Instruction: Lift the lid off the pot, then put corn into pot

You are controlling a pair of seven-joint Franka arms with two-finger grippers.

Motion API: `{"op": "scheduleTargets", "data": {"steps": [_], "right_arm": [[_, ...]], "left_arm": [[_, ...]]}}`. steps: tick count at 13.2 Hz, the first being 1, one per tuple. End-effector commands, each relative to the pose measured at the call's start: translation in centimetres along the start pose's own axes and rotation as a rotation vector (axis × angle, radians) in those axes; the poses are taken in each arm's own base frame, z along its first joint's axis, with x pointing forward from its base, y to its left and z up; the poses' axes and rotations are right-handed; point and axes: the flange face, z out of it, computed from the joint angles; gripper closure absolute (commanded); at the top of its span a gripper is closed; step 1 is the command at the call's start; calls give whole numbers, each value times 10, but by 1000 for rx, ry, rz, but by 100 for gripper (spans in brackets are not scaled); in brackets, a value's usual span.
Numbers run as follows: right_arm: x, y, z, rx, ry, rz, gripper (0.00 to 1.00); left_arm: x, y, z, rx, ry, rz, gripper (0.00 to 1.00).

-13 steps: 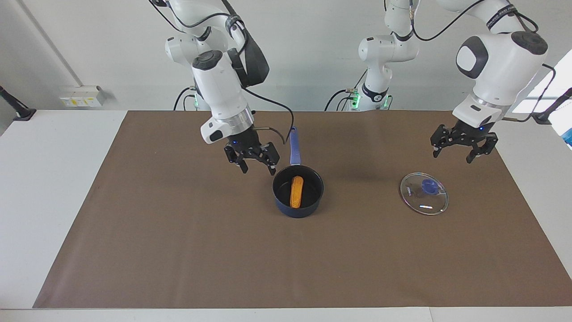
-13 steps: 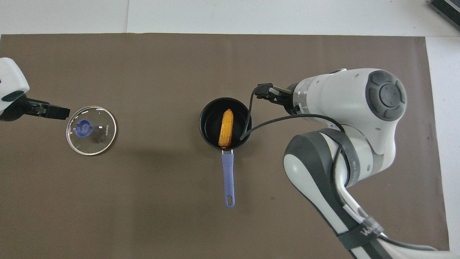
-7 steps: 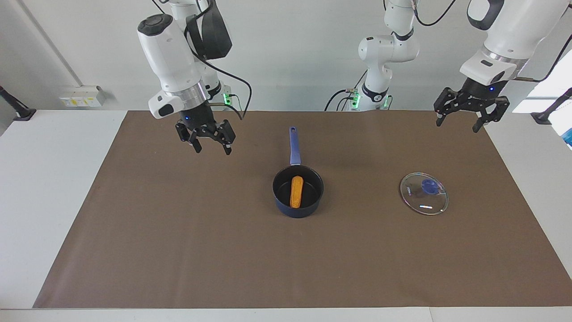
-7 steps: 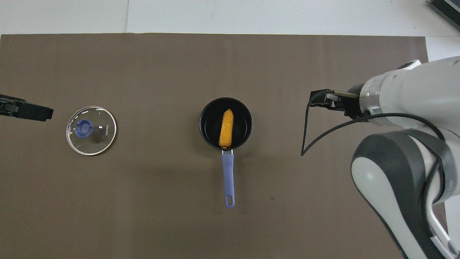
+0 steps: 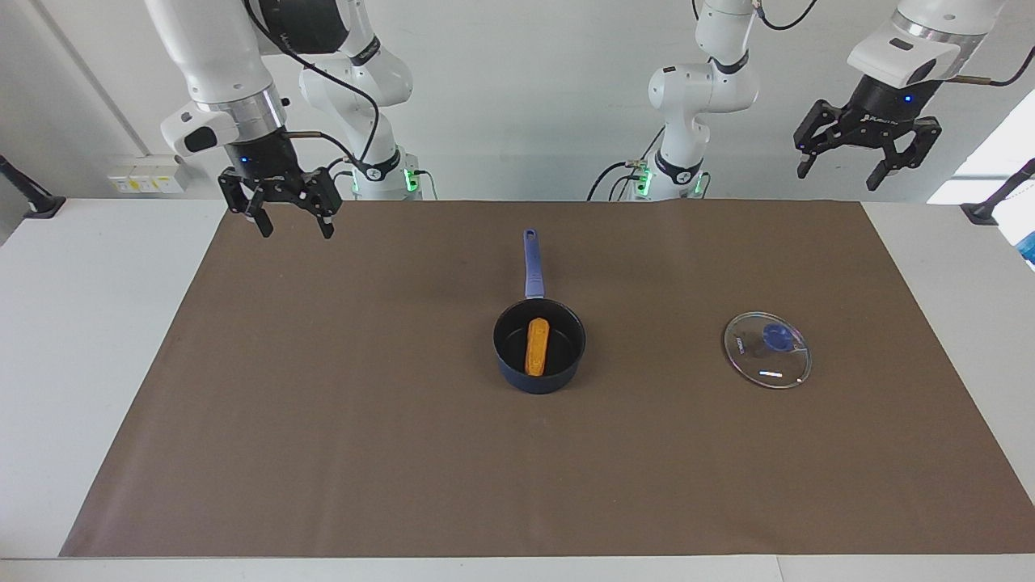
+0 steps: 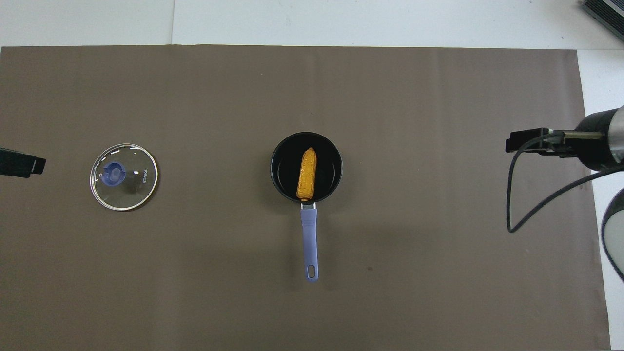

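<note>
Corn (image 5: 536, 346), a single orange-yellow cob, lies lengthwise inside the pot (image 5: 539, 370), one dark navy saucepan standing near the middle of a brown mat (image 5: 323, 420). The saucepan's lighter blue handle (image 5: 531, 264) points straight toward the robots. One glass lid (image 5: 766, 349) with a blue knob lies flat on the mat, well apart from the saucepan, toward the left arm's end of the table. The mat covers most of a white tabletop (image 5: 89, 323), and a plain pale wall (image 5: 525, 105) stands past the robots' bases, with a small socket box (image 5: 149, 174) low on it. Nothing lies between saucepan and lid. The right gripper (image 5: 280, 217) hangs over the mat toward the right arm's end, fingers apart and holding nothing. The left gripper (image 5: 868, 159) hangs high over the mat toward the left arm's end, fingers likewise spread and bare.
</note>
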Motion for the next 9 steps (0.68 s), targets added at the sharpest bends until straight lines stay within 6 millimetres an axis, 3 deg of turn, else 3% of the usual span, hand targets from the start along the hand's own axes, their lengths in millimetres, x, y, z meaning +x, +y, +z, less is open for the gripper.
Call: {"op": "scheduleTargets", "data": {"steps": [1, 3, 6, 9], "right_arm": [[-3, 28, -24, -18, -56, -70, 0], [-18, 34, -22, -12, -123, -119, 0], [-21, 32, -22, -9, -146, -120, 0], [-29, 50, -22, -1, -195, -89, 0]], "left_arm": [[-3, 5, -3, -1, -39, -17, 0], [-4, 4, -2, 5, -48, -19, 0], [-6, 2, -1, 17, -63, -87, 0], [-8, 3, -1, 34, -67, -127, 0]]}}
